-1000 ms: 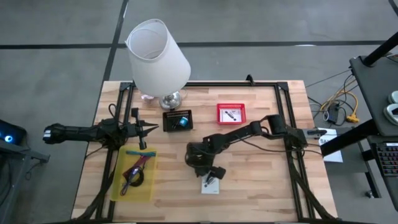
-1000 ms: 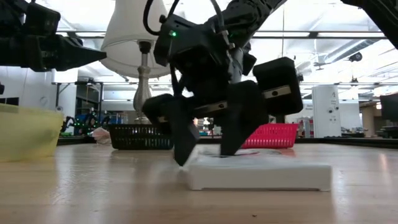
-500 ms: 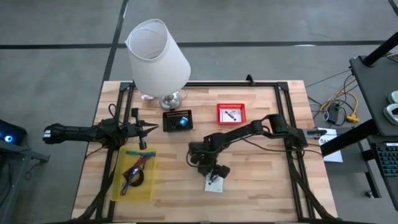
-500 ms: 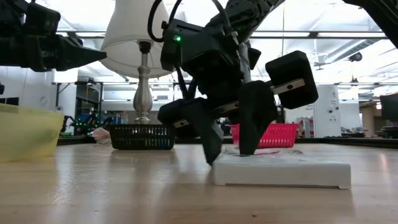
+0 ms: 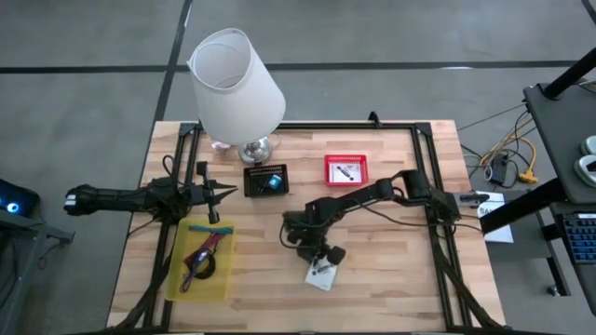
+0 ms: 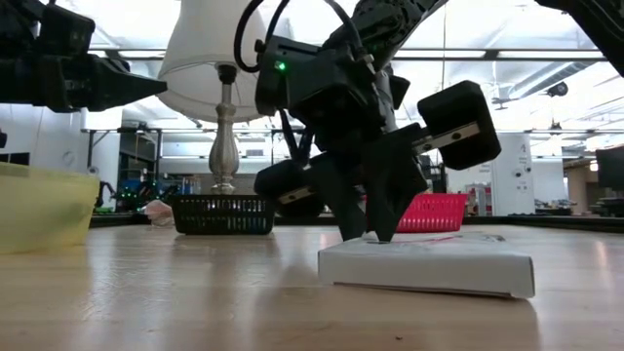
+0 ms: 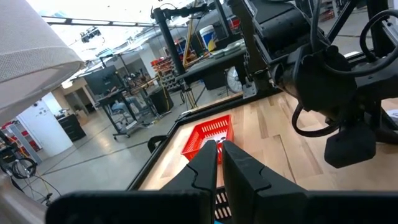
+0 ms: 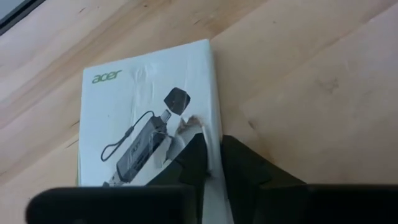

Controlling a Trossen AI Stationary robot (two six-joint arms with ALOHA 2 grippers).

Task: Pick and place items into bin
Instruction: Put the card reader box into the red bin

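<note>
From above, my right gripper [image 5: 319, 261] has closed down on the white packet [image 5: 321, 274], which has slid and turned on the table [image 5: 391, 288] near its front edge since a second ago. At table level, one end of the packet now looks tilted up, so I think the pinch has caught its edge. My right wrist view shows the fingers nearly together on that edge. My left gripper [image 5: 223, 193] waits shut up behind the yellow bin [image 5: 223, 279].

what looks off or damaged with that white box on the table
The white box lies askew to the table edges, one side tipped up off the wood in the low view. Its edge looks torn or crumpled where the right gripper pinches it.
</note>
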